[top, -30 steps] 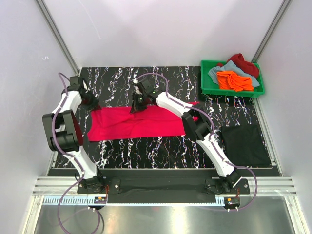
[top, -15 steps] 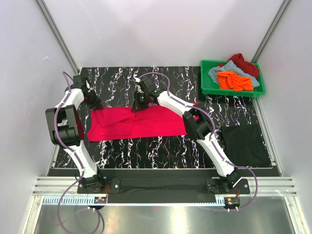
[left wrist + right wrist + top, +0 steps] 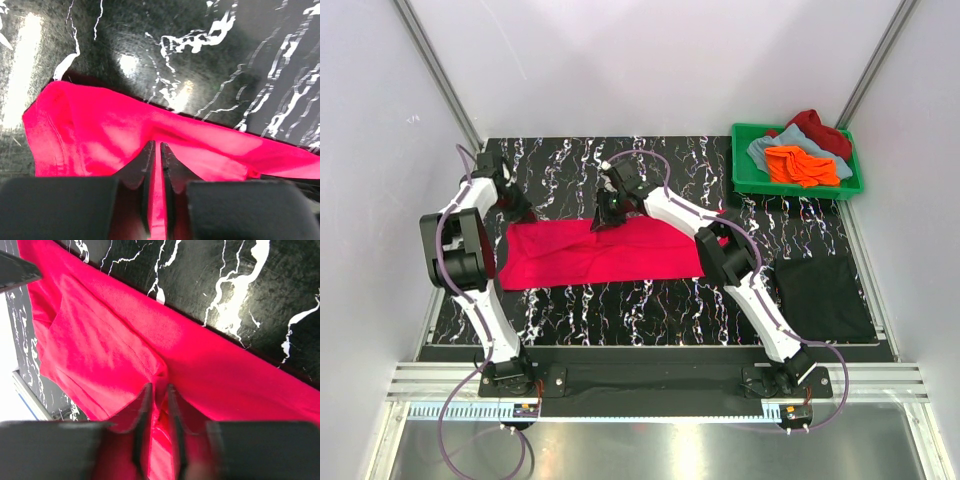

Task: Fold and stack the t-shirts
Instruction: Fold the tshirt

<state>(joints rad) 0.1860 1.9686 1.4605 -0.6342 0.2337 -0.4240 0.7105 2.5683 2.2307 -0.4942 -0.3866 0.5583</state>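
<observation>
pinkish-red t-shirt (image 3: 600,252) is seen spread flat on the marbled black table (image 3: 620,300), its long axis running left to right across the middle of the surface; one shirt only is counted out there; both grippers are found at its far edge, so the whole body of cloth lies on the near side of the jaws, toward the arm bases; the left gripper (image 3: 517,212) is set at the far left corner, and in its wrist view (image 3: 157,150) the jaws are drawn almost together with a thin ridge of red cloth nipped between them; the right gripper (image 3: 603,218) is set on the far edge nearer the middle of the shirt's length, and in its wrist view (image 3: 159,390) the jaws are likewise nearly closed on a pinched fold of the same cloth; the right-hand end of the shirt is left unheld, partly hidden under the right arm; it is judged that a lengthwise fold has just been laid, the grippers now letting go at the far edge; two arms and two grippers are counted; one green crate (image 3: 795,190) is noted at the far right, with three shirts heaped in it: one orange t-shirt (image 3: 800,165), one grey-blue t-shirt (image 3: 765,150), one dark red t-shirt (image 3: 820,128); one dark square patch (image 3: 825,298) is seen at the near right, and whether it is cloth or mat cannot be told
</observation>
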